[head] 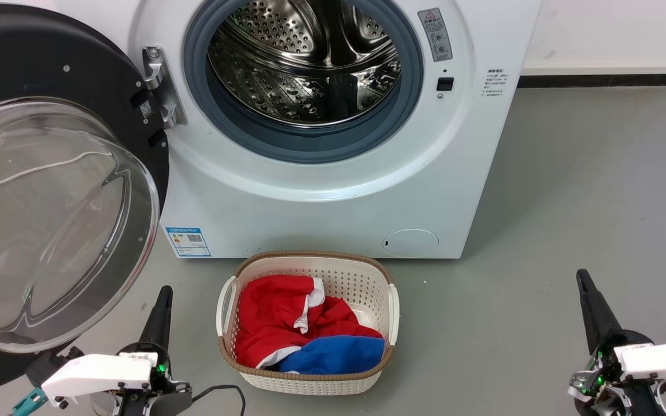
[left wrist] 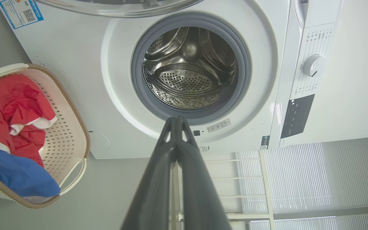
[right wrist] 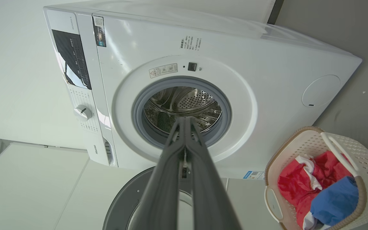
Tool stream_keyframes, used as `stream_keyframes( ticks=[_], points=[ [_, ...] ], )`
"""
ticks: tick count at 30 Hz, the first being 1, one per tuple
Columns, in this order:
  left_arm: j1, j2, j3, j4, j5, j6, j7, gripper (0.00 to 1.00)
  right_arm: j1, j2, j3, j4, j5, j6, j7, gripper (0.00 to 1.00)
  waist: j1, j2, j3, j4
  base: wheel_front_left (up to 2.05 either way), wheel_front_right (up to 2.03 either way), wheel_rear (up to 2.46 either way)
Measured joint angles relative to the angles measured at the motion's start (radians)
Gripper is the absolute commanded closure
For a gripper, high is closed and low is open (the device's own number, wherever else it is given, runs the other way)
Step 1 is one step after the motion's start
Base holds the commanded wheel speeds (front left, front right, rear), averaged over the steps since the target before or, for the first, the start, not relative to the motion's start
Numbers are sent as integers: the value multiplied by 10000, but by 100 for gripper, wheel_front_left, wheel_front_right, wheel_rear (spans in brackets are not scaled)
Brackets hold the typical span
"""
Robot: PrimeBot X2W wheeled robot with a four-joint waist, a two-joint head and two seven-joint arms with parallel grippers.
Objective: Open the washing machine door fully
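While wide open, washing machine door [head: 50, 219] fullest in head view.

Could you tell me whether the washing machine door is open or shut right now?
Open: the door stands wide to the left on its hinge, leaving the drum uncovered.

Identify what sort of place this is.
Probably a laundry room: a white front-loading washing machine, its round black glass-centred door open, and a white perforated plastic basket of red and blue clothes.
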Motion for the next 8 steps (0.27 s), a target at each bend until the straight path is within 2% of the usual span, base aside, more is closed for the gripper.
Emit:
stream_keyframes(
  ticks=[8],
  points=[
    [-127, 2, 42, 40, -637, -65, 142, 100, -156, 4, -33, 100, 577, 2, 153, 100, 0, 0, 7, -26, 0, 0, 0]
  ],
)
